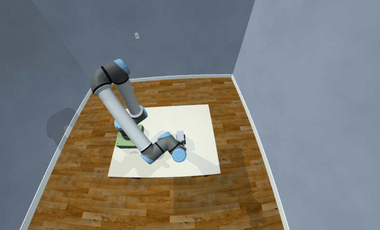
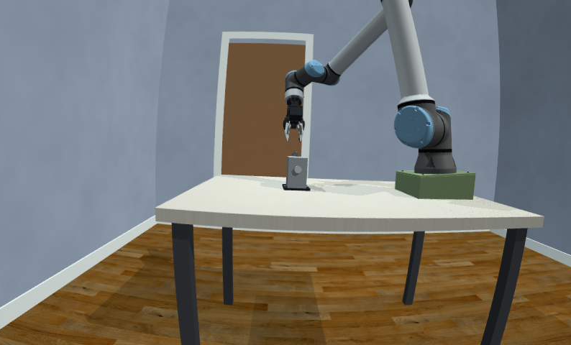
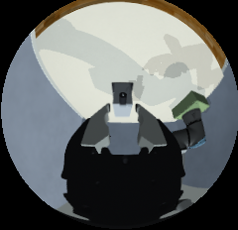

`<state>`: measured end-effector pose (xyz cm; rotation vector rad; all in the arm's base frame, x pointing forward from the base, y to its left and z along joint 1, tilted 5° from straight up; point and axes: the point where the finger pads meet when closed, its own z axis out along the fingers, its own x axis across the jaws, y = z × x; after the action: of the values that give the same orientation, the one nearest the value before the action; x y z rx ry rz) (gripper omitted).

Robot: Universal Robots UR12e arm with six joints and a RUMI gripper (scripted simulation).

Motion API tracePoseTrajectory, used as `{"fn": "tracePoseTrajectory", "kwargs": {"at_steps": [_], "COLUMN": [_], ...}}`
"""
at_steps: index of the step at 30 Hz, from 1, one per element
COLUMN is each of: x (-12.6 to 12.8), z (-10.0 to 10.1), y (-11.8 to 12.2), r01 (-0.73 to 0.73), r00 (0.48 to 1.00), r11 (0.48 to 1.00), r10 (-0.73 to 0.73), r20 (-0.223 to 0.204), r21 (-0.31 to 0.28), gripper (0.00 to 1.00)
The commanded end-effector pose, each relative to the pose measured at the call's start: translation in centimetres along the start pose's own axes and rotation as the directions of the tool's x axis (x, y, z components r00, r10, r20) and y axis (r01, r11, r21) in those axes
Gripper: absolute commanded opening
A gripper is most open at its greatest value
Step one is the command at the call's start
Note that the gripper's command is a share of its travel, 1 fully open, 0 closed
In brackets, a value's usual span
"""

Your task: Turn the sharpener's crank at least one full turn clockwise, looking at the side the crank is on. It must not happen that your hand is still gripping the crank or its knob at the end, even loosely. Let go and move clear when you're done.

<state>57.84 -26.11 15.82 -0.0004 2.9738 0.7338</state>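
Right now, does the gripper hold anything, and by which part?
Nothing is held. The gripper hangs above the sharpener, apart from it, fingers partly open.

Blue-grey walls, wood floor, brown door

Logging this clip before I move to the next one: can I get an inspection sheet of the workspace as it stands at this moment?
Surface: white table on dark legs; arm shadows fall across it.
Job's things: grey sharpener upright on a dark base plate, round knob on the face toward the exterior camera, small crank part showing above its top edge.
Clutter: nothing seen.
Grippers: gripper points down, above the sharpener and apart from it; fingers partly open, nothing between them. In the wrist view the sharpener sits between the fingertips' line of sight.
Cables: nothing seen.
Surroundings: green pedestal carries the arm; brown door behind; grey walls, wood floor.
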Motion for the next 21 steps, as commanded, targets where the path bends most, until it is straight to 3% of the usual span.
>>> {"fn": "tracePoseTrajectory", "kwargs": {"at_steps": [1, 14, 21], "x": [0.2, 0.2, 0.2], "z": [1.1, 4.1, 4.2], "y": [0.0, 0.0, 0.0], "r01": [0.008, 0.008, 0.008], "r00": [1.0, 1.0, 1.0], "r11": [1.0, 1.0, 1.0], "r10": [-0.008, -0.008, -0.008], "r20": [0.002, 0.002, 0.002], "r21": [-0.009, -0.009, -0.009], "gripper": [0.32, 0.32, 0.32]}}
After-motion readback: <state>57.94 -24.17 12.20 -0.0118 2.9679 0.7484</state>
